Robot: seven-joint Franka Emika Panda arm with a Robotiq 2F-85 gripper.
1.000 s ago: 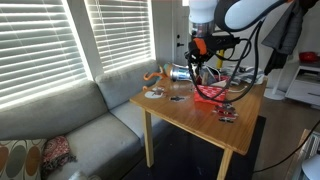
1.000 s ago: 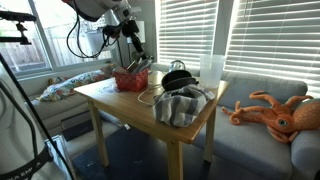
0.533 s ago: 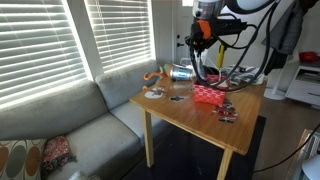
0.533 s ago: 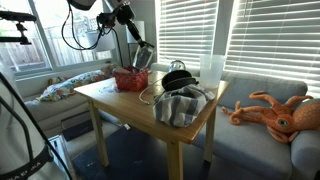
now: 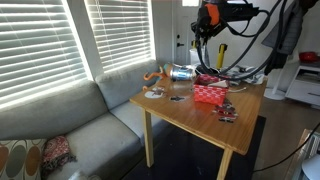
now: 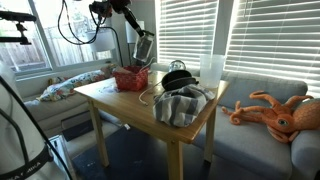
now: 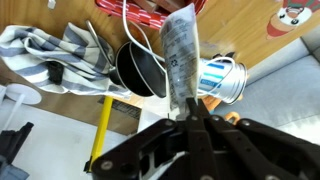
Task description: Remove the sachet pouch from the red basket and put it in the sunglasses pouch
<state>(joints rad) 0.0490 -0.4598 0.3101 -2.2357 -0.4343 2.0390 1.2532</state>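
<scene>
Between jaws, sachet pouch (image 7: 181,55) end hidden

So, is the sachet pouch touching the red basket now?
Apart. An exterior view shows the sachet pouch held in the jaws, hanging clear above the red basket.

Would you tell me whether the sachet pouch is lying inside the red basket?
No, the gripper holds the sachet pouch above the red basket.
</scene>
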